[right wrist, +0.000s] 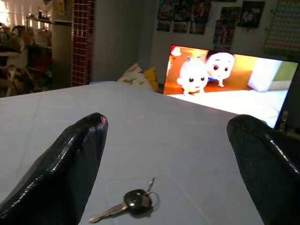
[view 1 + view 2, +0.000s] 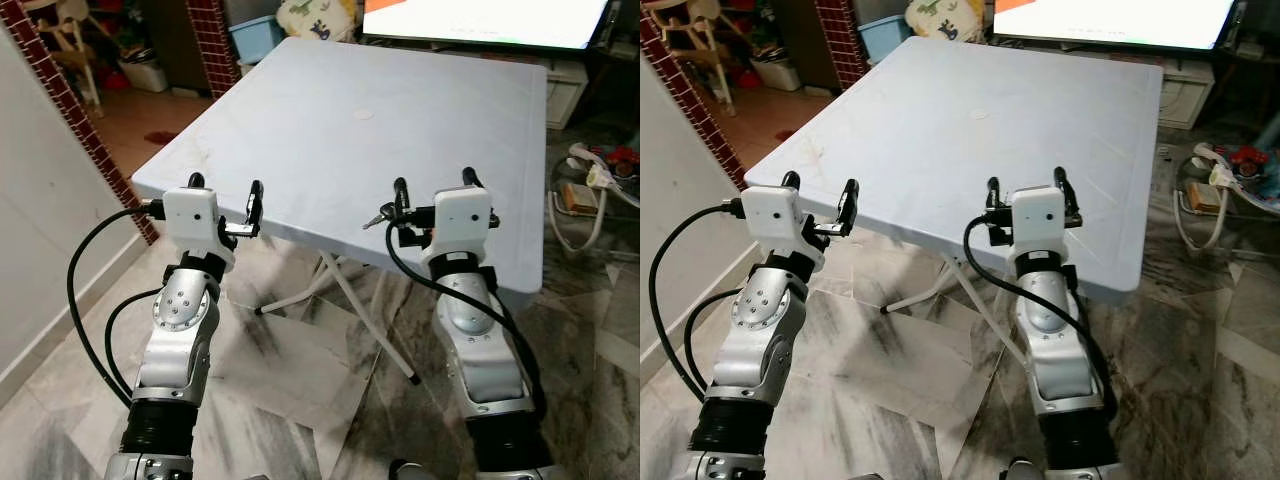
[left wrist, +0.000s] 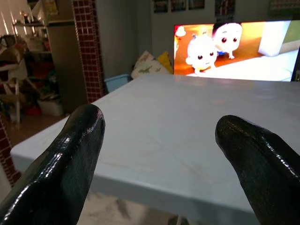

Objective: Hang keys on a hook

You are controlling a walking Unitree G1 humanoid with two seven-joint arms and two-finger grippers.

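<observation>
A small key with a dark head and a ring, the keys (image 1: 127,205), lies flat on the pale blue table (image 2: 330,150) near its front edge. In the left eye view the keys (image 2: 378,216) peek out just left of my right gripper (image 2: 433,186), which is open and hovers over that edge with nothing between its fingers (image 1: 70,164). My left gripper (image 2: 225,186) is open too, level with the table's front left corner, its fingers (image 3: 61,164) empty. I see no hook.
The folding table stands on crossed white legs (image 2: 350,300) over a marble floor. A switched-on TV (image 2: 480,20) sits behind the table. A white wall (image 2: 40,230) and brick pillar (image 2: 75,120) are to the left. Cables and clutter (image 2: 590,190) lie at the right.
</observation>
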